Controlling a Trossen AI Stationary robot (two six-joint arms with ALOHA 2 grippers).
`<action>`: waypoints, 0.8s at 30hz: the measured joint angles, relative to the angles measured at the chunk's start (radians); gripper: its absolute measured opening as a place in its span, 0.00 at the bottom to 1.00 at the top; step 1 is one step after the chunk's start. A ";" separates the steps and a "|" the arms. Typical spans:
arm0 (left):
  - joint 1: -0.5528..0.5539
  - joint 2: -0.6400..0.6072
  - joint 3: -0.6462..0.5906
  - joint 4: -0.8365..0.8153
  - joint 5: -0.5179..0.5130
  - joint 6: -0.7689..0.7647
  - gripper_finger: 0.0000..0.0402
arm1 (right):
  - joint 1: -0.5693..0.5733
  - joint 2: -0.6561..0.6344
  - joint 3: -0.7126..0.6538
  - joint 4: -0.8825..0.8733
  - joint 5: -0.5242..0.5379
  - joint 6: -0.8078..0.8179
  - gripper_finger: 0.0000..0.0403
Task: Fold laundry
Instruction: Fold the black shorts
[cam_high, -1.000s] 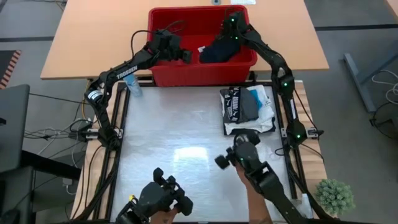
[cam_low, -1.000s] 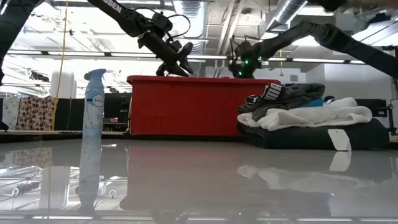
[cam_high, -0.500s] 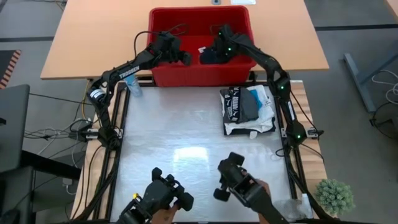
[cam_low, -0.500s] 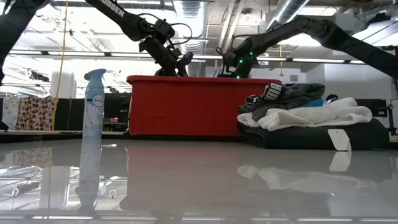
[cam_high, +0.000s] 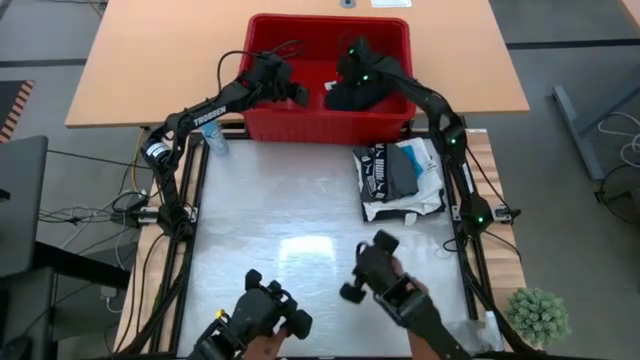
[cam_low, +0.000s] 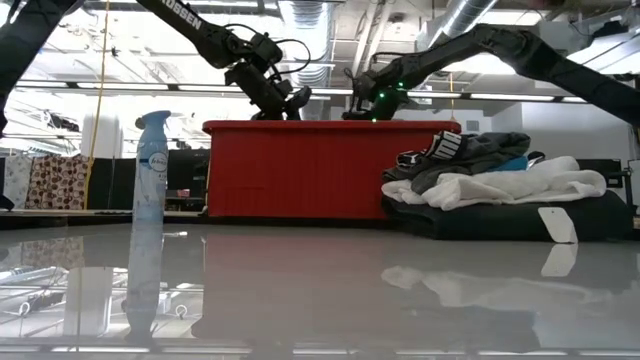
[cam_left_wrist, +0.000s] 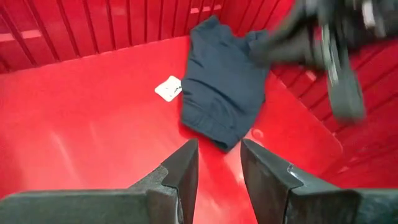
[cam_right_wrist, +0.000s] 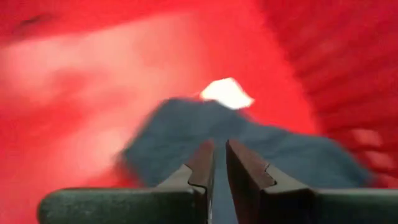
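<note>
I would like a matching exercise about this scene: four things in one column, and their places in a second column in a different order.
Things:
1. dark garment
2. spray bottle
3. folded pile
4. left gripper

Places:
A. on the table's right side, in front of the basket
B. lying on the floor of the red basket
C. standing at the table's left edge, near the basket's corner
D. hovering inside the basket's left half, holding nothing

Pairs: 1-B, 2-C, 3-A, 4-D
</note>
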 joint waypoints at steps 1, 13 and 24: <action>0.000 0.000 0.000 -0.006 0.001 0.000 0.27 | -0.017 0.000 0.006 0.025 0.009 0.011 0.18; -0.004 0.000 0.000 -0.041 0.051 0.015 0.27 | -0.141 0.059 0.017 0.165 -0.008 0.247 0.57; -0.004 0.000 0.000 -0.048 0.049 0.006 0.27 | -0.095 0.186 0.017 0.071 -0.003 0.152 0.66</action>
